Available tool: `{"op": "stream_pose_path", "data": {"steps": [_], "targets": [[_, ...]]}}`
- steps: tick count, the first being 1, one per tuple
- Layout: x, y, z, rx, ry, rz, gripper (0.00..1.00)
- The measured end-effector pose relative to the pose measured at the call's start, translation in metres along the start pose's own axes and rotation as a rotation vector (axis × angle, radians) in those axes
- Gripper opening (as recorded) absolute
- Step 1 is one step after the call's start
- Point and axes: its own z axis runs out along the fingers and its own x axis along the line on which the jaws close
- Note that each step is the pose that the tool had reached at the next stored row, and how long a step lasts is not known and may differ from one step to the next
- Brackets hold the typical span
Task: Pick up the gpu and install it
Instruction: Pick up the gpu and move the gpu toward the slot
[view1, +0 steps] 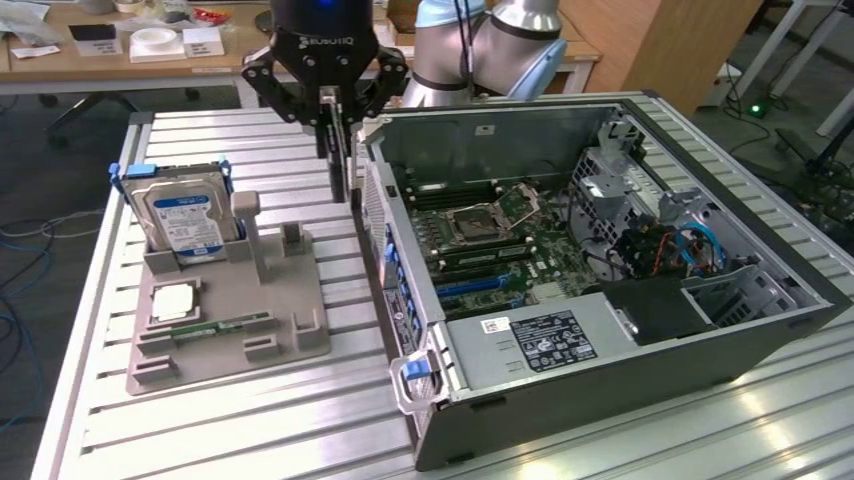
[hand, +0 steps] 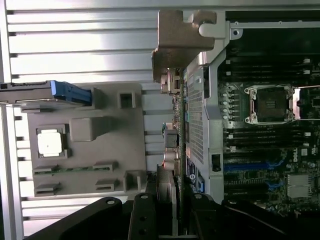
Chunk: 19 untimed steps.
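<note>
Between the open computer case (view1: 641, 385) at the frame's right and the grey parts holder (view1: 287, 300) at left, the gripper (view1: 334, 125) at upper centre is pinching the gpu (view1: 336, 180), which is hanging edge-on: seemingly light, stiff, fragile, best gripped by its board edges.

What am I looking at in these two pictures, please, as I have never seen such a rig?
This is a robot arm whose black hand grips things. One picture comes from a camera off the arm; the other from a camera on its wrist, looking past the hand. The hand is shut on the gpu, a thin card seen edge-on, hanging upright beside the open computer case. On the slatted table a grey tray holds a hard drive standing upright, a square chip and a memory stick.
</note>
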Motion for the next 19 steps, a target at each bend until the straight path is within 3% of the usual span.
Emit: {"op": "stream_pose_path", "data": {"steps": [19], "targets": [[-0.056, 0.0037, 0.0015, 0.0000, 0.0006, -0.005, 0.28]]}}
